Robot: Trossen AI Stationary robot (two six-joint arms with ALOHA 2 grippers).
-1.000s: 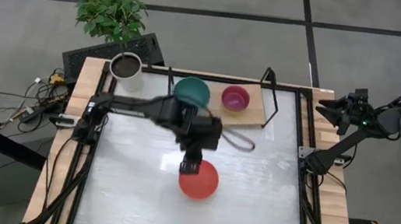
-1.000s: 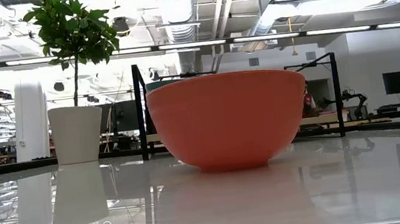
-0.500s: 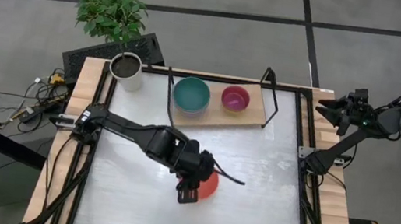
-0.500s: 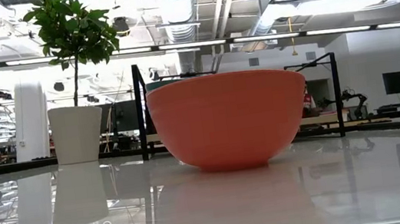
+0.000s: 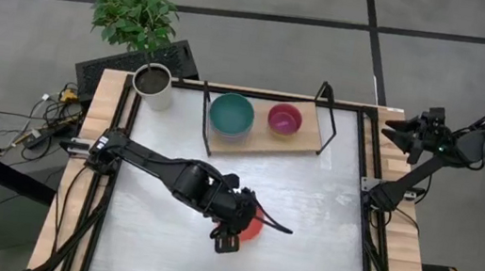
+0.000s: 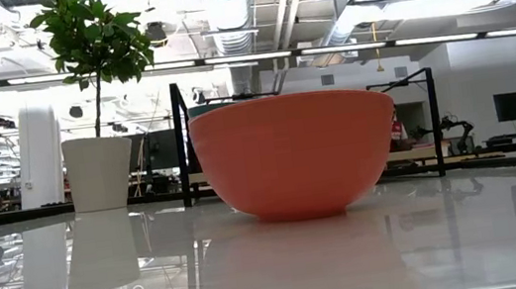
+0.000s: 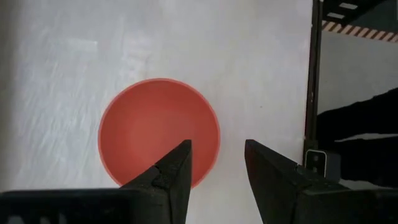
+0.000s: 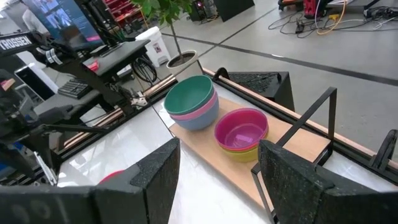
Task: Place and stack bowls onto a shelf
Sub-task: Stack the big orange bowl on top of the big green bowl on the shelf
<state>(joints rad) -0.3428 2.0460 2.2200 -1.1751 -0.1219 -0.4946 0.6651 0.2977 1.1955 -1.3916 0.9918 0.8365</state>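
Left pincer (image 7: 216, 163) hovers over orange-red bowl (image 7: 159, 132) on bench (image 5: 326, 214), fingers apart. Shelf (image 5: 303, 146) already holds teal stack (image 5: 231, 115) and purple-topped stack (image 5: 285, 119). Orange-red bowl not yet shelved. Right pincer (image 8: 217, 171) parked off bench, fingers apart.

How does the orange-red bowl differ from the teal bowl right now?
The orange-red bowl sits alone on the white tabletop, under the open left pincer; the teal bowl is on the shelf. The teal one tops a pink and blue stack; the orange-red one is unstacked. Both stand upright.
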